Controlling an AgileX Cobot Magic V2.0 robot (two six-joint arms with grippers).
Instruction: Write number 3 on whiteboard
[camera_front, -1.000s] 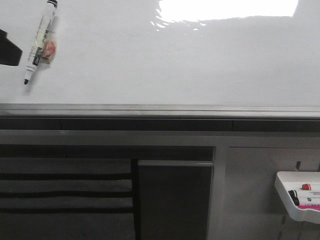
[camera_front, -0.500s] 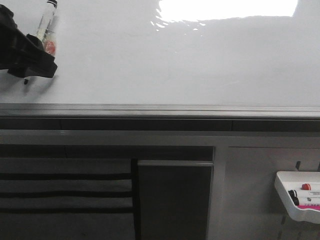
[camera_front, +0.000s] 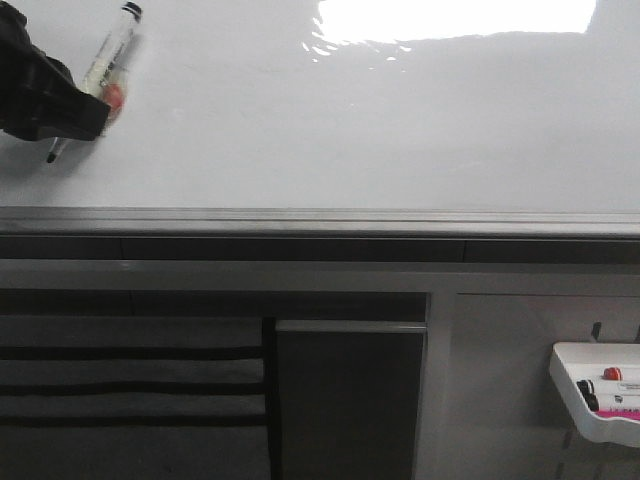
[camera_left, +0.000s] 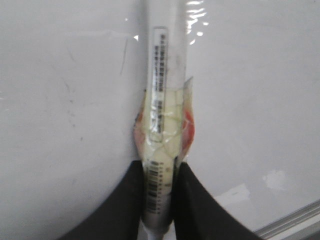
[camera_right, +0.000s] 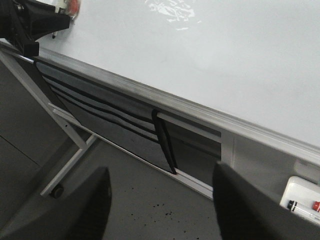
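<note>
Upper left of the frame, the left gripper (camera_left: 159, 200) pinches a slim taped marker (camera_front: 108, 68) on the glossy whiteboard (camera_front: 380, 130); the right gripper (camera_right: 160, 200) gapes wide.

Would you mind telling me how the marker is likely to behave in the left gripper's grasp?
The marker looks like a stiff, slim, probably light tube. Its smooth round barrel could twist between the left gripper's fingers. The tape wad around its middle might add some grip.
</note>
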